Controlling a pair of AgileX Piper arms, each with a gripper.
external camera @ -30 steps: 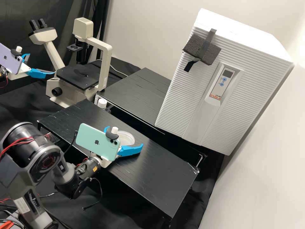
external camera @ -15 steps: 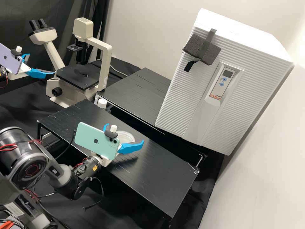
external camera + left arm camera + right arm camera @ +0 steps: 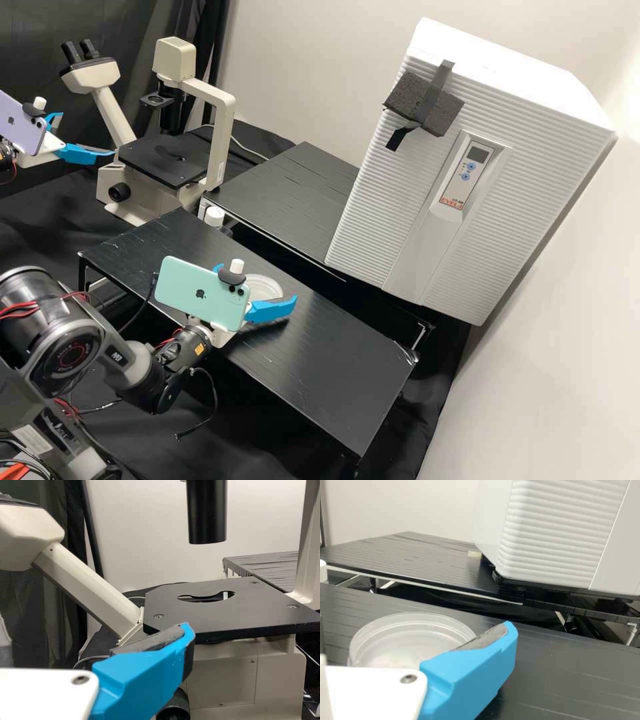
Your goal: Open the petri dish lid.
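In the high view, my right gripper [image 3: 257, 283] is at the clear round petri dish [image 3: 268, 287] on the front black stand, its blue fingers spread apart. The right wrist view has the dish [image 3: 412, 636] lying flat between the spread fingers of the right gripper [image 3: 415, 630]; one blue finger hides part of its near rim. I cannot tell lid from base. At the upper left of the high view, my left gripper [image 3: 87, 134] stands open and empty beside the microscope. One blue finger of the left gripper [image 3: 95, 630] appears in the left wrist view, in front of the microscope stage.
The microscope [image 3: 163, 160] stands at the back left. A white-capped bottle [image 3: 215, 216] is behind the front stand [image 3: 333, 373]. A second black stand [image 3: 287, 193] lies behind, beside the big white ribbed incubator [image 3: 460, 173].
My right gripper shifted a little left, staying open around the dish. Its arm's elbow swung left and down. The left gripper and the dish have not moved.
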